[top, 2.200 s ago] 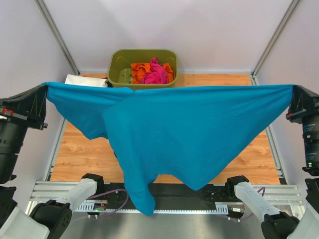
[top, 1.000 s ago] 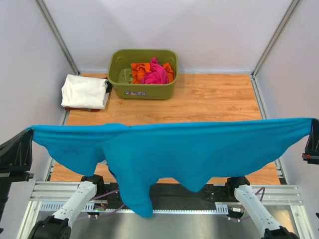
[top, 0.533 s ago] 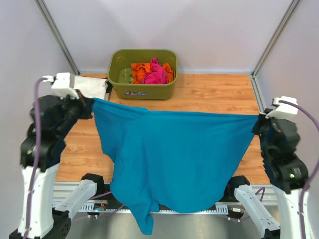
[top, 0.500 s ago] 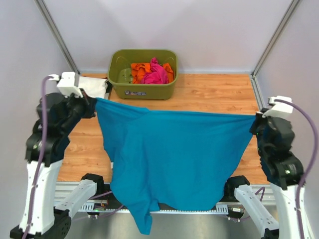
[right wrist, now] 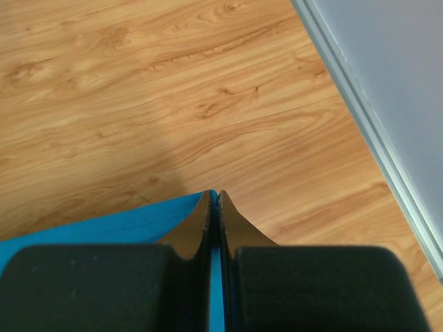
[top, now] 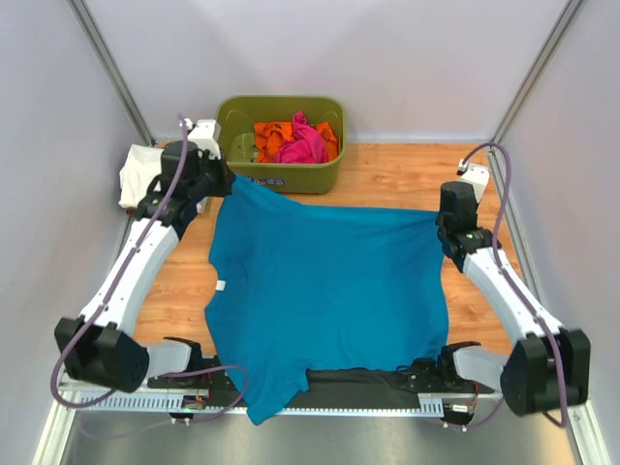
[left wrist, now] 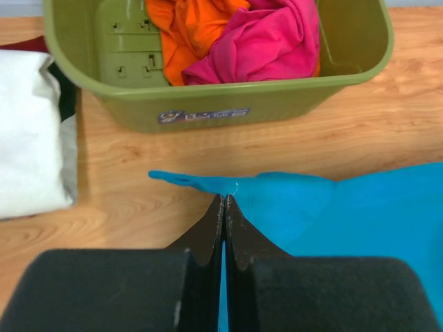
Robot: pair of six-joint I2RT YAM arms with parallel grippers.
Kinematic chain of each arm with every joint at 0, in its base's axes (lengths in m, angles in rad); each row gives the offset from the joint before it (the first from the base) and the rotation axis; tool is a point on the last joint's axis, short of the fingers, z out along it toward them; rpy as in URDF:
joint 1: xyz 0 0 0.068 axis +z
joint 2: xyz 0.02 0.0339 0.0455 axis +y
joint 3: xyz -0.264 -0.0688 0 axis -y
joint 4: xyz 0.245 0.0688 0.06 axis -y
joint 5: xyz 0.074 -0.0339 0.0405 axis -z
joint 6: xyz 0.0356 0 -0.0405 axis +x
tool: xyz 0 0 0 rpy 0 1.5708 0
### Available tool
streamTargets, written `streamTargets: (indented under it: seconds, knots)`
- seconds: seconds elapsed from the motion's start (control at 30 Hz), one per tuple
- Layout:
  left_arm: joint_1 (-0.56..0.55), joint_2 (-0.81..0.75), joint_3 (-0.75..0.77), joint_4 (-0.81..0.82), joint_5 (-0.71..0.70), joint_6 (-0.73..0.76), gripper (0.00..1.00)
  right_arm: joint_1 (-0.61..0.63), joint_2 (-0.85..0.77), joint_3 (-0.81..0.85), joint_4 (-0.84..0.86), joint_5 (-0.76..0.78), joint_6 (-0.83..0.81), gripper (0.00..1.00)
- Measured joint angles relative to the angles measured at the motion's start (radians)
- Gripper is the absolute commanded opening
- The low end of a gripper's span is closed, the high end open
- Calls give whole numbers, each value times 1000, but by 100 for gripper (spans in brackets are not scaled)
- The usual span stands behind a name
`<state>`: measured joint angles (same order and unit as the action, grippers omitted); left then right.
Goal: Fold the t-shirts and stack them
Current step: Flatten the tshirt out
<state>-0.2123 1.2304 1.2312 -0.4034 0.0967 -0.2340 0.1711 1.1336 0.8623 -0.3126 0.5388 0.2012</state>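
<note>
The teal-blue t-shirt (top: 325, 291) is held spread out above the wooden table, and its near end droops over the front edge. My left gripper (top: 225, 184) is shut on the shirt's far left corner, just in front of the tub. The left wrist view shows the cloth (left wrist: 332, 207) pinched between the closed fingertips of that gripper (left wrist: 224, 197). My right gripper (top: 444, 215) is shut on the far right corner. In the right wrist view the teal cloth (right wrist: 104, 228) runs into this gripper's (right wrist: 215, 195) closed jaws. A folded white t-shirt (top: 136, 174) lies at the far left.
An olive-green tub (top: 281, 176) stands at the back centre with a pink shirt (top: 302, 143) and an orange shirt (top: 269, 136) bunched inside. In the left wrist view the tub (left wrist: 208, 97) is close ahead. The metal wall rail (right wrist: 374, 131) runs right of my right gripper.
Both arms have come down and reached toward the back of the table. The teal shirt, held hanging in the air before, is lower now, but its far edge is still held up.
</note>
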Motion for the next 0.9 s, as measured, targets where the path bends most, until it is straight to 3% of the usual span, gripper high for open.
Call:
streamTargets:
  seconds: [0.33,0.9]
  knots:
    - [-11,229,29,177,38,80,0,-64,306,7,267,-5,27,0]
    - [-11,467,227,280,78,131,0,-159,611,253,379,-225,9,0]
